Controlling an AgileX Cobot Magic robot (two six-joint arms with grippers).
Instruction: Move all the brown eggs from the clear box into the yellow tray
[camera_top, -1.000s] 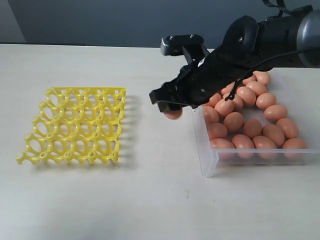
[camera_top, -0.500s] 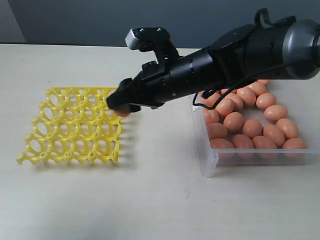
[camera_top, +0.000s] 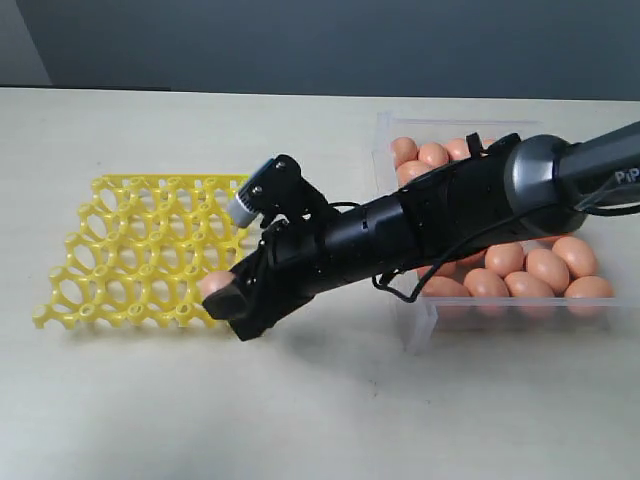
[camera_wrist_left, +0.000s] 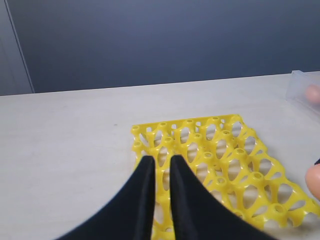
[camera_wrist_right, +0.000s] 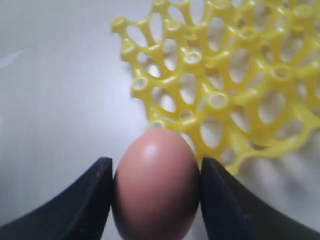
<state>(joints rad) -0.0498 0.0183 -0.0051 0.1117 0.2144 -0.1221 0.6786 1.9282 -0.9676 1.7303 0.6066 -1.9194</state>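
My right gripper (camera_top: 222, 296) is shut on one brown egg (camera_top: 212, 284), low over the near right corner of the yellow tray (camera_top: 130, 250). In the right wrist view the egg (camera_wrist_right: 156, 185) sits upright between the two black fingers (camera_wrist_right: 90, 195), just off the tray's edge (camera_wrist_right: 225, 100). Every tray cup I can see is bare. The clear box (camera_top: 415, 330) on the right holds several brown eggs (camera_top: 520, 265), partly hidden by the right arm. My left gripper (camera_wrist_left: 159, 161) hovers at the tray's other side (camera_wrist_left: 225, 150), jaws nearly together with nothing between them.
The pale tabletop (camera_top: 320, 420) runs around the tray and the box, with a dark wall behind. The right arm (camera_top: 430, 225) stretches across the gap between box and tray. A corner of the box (camera_wrist_left: 302, 90) shows in the left wrist view.
The right arm carried the egg leftward from beside the box, across the tray's far right corner, and down to its near right corner. The grip on the egg has not changed.
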